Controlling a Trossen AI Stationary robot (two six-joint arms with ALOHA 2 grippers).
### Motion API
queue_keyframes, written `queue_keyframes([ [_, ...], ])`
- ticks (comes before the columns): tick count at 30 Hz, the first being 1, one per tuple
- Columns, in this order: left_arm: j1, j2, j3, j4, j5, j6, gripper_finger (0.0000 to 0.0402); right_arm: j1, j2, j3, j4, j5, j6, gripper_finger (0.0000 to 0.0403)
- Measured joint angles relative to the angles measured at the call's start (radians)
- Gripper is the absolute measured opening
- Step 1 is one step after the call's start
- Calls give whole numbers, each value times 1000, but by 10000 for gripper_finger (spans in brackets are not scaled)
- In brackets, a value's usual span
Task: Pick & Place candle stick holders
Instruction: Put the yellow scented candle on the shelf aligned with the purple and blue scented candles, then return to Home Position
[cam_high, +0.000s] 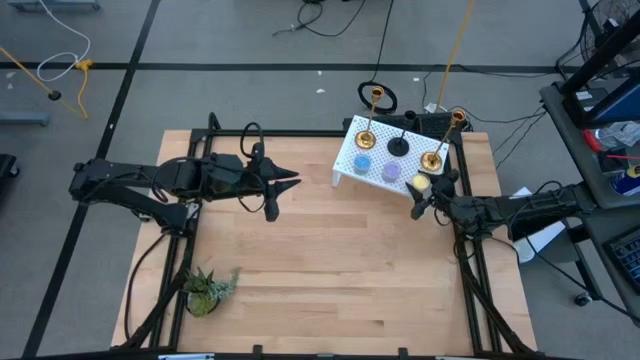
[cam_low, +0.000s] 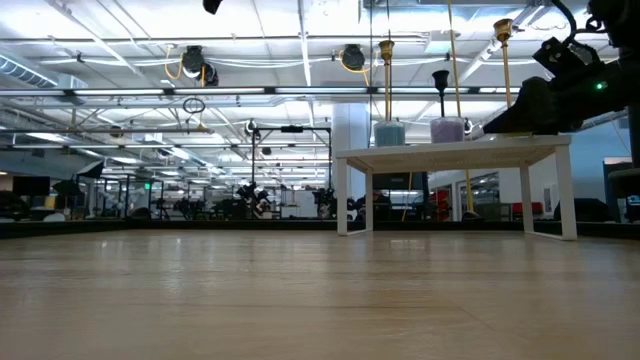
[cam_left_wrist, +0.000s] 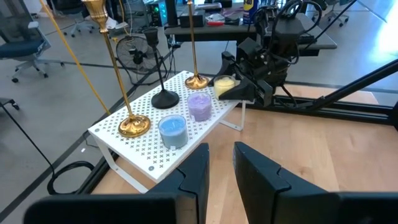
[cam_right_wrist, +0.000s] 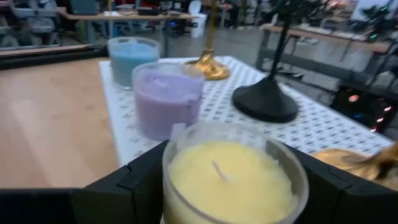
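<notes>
Where the white stand (cam_high: 388, 160) ends, the right gripper (cam_right_wrist: 233, 180) has its jaws part open around the yellow holder (cam_right_wrist: 231, 174).

Grey floor (cam_high: 200, 40), wooden table (cam_high: 330, 260), seemingly strip-lit ceiling (cam_low: 120, 50)

My table (cam_high: 330, 260) is evenly and brightly lit from overhead, and my arms cast only faint, soft shadows on the pale wood. In the low view rows of ceiling lights (cam_low: 150, 60) glare white across the room behind, while the tabletop nearest the lens goes soft and blurred. Past my right gripper (cam_right_wrist: 233, 186) the yellow candle (cam_right_wrist: 233, 177) is close and hazy, the far bench is out of focus, and the brass base (cam_left_wrist: 135, 126) shines with bright highlights.
</notes>
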Motion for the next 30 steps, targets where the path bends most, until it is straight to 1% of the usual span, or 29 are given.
queue_keyframes([
  [3, 0, 0, 0, 0, 0, 1, 81, -11, 1, 0, 1, -9, 8, 253],
  [6, 0, 0, 0, 0, 0, 12, 81, -23, 0, 0, 28, 21, -60, 253],
  [9, 0, -7, 0, -3, 0, 17, 81, -30, 0, 0, 98, 42, -133, 254],
  [12, 0, -23, 0, 1, 0, 18, 81, -29, 0, 0, 212, 40, -210, 254],
  [14, -2, -43, 0, -33, 1, 24, 81, -29, 0, 0, 325, 38, -276, 254],
  [17, -8, -80, 0, -71, -3, 27, 81, -26, 1, 0, 513, -7, -396, 254],
  [20, -21, -130, 0, -130, -4, 27, 81, -26, 0, 0, 737, -122, -505, 254],
  [21, -23, -153, 0, -166, 2, 27, 81, -26, 0, 0, 799, -180, -528, 254],
  [23, -33, -195, 0, -242, 23, 42, 81, -24, -1, 0, 882, -331, -535, 253],
  [25, -45, -247, -9, -304, 23, 47, 81, -22, -10, 0, 902, -482, -514, 247],
  [27, -58, -301, -45, -300, -1, 38, 81, -18, -19, 0, 893, -601, -476, 232],
  [30, -70, -393, -133, -261, -63, 38, 81, -17, -29, 0, 823, -700, -418, 191],
])
